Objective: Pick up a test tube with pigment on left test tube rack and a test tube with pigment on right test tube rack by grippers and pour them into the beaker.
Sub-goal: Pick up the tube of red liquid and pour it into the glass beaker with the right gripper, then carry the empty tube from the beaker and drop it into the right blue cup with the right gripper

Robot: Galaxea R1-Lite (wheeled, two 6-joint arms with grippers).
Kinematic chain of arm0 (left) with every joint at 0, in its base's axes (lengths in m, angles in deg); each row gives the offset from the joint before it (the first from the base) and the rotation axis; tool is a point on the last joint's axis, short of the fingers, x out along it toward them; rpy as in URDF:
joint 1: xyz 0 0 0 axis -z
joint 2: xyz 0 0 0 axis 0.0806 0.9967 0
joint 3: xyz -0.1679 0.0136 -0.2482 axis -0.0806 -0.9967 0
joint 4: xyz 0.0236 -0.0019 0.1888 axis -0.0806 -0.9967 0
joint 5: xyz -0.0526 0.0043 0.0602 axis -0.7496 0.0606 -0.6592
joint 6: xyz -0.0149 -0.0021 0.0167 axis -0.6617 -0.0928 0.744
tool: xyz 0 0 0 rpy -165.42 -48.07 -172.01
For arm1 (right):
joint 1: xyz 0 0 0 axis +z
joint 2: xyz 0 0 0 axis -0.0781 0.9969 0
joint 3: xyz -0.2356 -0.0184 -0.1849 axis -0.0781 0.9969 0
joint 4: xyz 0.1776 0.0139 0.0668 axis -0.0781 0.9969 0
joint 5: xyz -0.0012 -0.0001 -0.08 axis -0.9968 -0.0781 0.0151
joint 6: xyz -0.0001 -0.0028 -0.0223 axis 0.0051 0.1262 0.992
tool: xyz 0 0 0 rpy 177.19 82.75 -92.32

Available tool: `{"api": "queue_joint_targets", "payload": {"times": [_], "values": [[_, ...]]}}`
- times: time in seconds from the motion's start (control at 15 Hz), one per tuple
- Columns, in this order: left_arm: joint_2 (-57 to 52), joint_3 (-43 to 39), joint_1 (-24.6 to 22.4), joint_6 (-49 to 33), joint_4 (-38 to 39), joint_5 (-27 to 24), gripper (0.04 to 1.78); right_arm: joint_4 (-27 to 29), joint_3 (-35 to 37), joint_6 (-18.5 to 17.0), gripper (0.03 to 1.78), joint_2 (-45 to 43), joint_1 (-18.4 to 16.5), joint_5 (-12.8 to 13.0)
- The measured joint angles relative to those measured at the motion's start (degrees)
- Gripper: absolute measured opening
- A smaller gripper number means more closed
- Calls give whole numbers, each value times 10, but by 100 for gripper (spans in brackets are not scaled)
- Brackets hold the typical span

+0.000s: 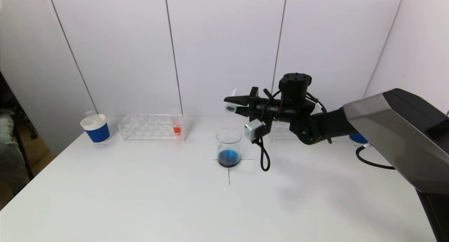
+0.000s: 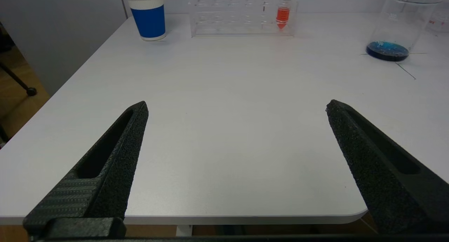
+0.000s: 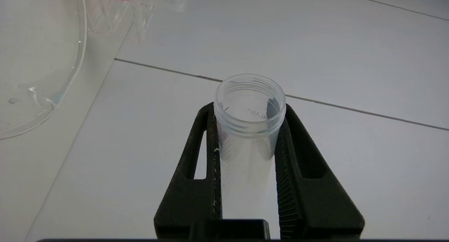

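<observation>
My right gripper [image 1: 234, 106] is shut on a clear test tube [image 1: 230, 106], held on its side above the beaker [image 1: 228, 147], which has blue liquid at its bottom. In the right wrist view the tube [image 3: 249, 108] looks empty between the fingers [image 3: 210, 136]. The left rack [image 1: 152, 127] holds a tube with orange pigment [image 1: 177, 128]; it also shows in the left wrist view [image 2: 282, 14]. The right rack [image 1: 280, 131] is mostly hidden behind my right arm. My left gripper [image 2: 236, 107] is open and empty over the table's front left edge, out of the head view.
A blue and white paper cup [image 1: 95, 128] stands at the far left, left of the left rack. A second blue cup [image 1: 357, 138] is partly hidden behind my right arm. A black cable [image 1: 263, 158] hangs from the right wrist next to the beaker.
</observation>
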Motion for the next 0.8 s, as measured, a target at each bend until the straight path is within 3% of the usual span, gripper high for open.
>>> {"api": "queue_joint_targets", "payload": {"times": [0.33,0.53,0.6,0.8], "values": [[0,0,0,0,0,0,177,1,1,17,49,-5,0,2],[0,0,0,0,0,0,177,3,5,4,49,-8,0,3],[0,0,0,0,0,0,177,1,6,-13,49,-9,0,3],[0,0,0,0,0,0,177,-12,14,-114,49,-17,0,16]]}}
